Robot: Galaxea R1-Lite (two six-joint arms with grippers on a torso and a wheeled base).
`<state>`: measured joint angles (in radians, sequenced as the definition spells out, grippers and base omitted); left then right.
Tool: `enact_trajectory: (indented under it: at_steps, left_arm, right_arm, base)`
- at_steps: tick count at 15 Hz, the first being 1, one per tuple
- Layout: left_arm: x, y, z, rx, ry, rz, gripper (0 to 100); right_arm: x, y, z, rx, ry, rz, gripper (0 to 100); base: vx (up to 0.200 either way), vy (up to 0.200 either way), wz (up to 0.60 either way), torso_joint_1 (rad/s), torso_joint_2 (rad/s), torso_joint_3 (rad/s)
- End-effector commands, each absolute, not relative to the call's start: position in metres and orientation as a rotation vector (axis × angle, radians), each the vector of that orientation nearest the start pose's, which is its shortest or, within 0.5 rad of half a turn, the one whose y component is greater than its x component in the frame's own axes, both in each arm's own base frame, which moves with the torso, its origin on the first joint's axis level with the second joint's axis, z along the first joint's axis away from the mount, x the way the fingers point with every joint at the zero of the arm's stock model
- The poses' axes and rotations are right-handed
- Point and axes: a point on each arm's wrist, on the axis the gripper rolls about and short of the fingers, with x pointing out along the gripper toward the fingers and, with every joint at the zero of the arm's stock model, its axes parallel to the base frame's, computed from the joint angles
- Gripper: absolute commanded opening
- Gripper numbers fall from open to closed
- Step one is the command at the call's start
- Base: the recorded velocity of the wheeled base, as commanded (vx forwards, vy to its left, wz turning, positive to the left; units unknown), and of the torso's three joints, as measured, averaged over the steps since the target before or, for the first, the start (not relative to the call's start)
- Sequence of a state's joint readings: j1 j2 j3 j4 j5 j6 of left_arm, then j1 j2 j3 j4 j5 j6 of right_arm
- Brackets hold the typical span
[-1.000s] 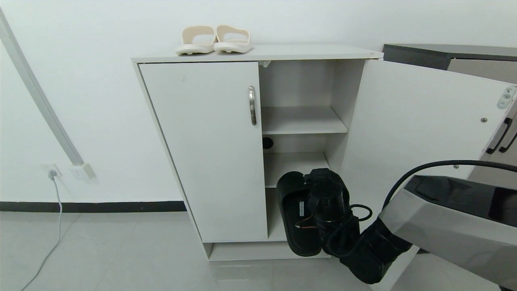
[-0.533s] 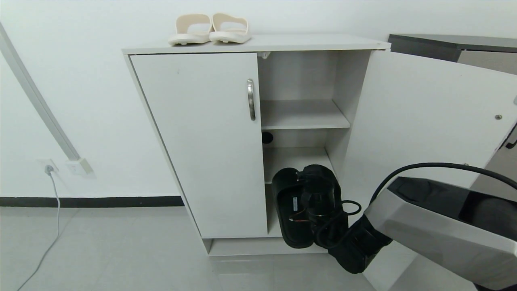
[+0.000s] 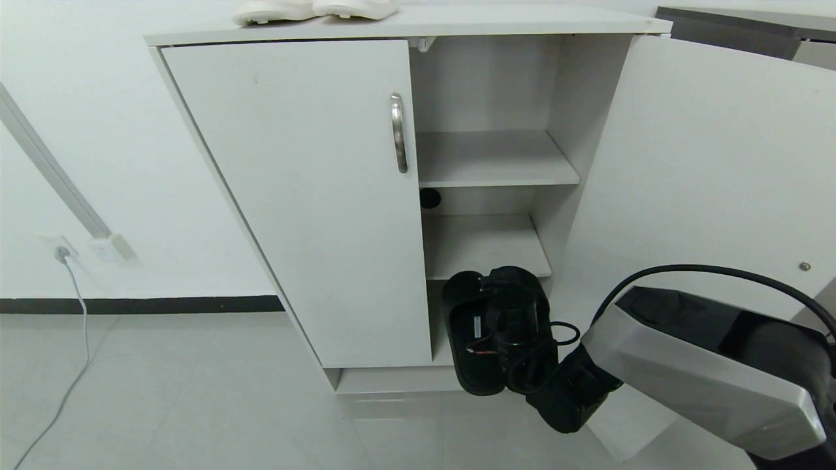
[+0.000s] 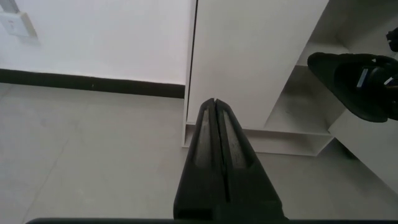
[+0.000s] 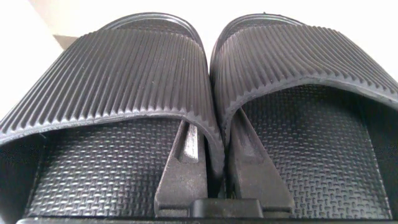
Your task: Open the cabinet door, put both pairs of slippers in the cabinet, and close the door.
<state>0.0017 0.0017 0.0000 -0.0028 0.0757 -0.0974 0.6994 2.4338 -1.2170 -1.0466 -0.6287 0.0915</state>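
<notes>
Closing in on the cabinet [image 3: 457, 26] over the last second, judging by the whole head view sliding and swelling together, so taking that as the camera's move, not the furniture's. Pinching the black slippers [image 3: 477, 339] by their touching inner strap edges in the right gripper [image 3: 516, 320], with a finger under each strap. Holding them at the mouth of the cabinet's lowest bay [image 3: 434, 294], toes just in front of the shelf above, much where they hung against the cabinet before. Keeping the left gripper [image 4: 216, 124] pressed together on nothing, low before the cabinet's closed left door [image 3: 294, 196]. Leaving the beige slippers [image 3: 313, 10] on the cabinet's top and the right door [image 3: 686, 163] swung wide. Reckoning the first pair nearly stowed: push deeper, then release.
</notes>
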Motion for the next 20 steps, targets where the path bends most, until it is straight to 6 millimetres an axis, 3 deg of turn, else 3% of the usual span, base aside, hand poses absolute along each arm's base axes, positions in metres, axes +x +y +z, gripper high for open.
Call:
enact_trajectory:
  at_steps: [1, 3, 9, 20]
  left_arm:
    - [-0.023, 0.002, 0.076, -0.098, -0.004, 0.078, 0]
    - [-0.023, 0.002, 0.076, -0.098, -0.004, 0.078, 0]
    - [-0.023, 0.002, 0.076, -0.1, -0.004, 0.078, 0]
    - [-0.023, 0.002, 0.076, -0.098, -0.004, 0.077, 0]
  right_arm:
    - [0.359, 0.283, 0.04, -0.007, 0.128, 0.054, 0]
    - [0.359, 0.282, 0.048, -0.003, 0.058, 0.042, 0]
    - [0.363, 0.279, 0.036, -0.009, 0.045, 0.032, 0]
    - [0.365, 0.28, 0.04, -0.017, 0.029, 0.043, 0]
  base:
    - [0.0, 0.0, 0.0, 0.007, 0.0, -0.061]
    - [0.0, 0.0, 0.0, 0.0, 0.0, 0.0]
    - [0.0, 0.0, 0.0, 0.0, 0.0, 0.0]
    - [0.2, 0.0, 0.0, 0.003, 0.0, 0.002]
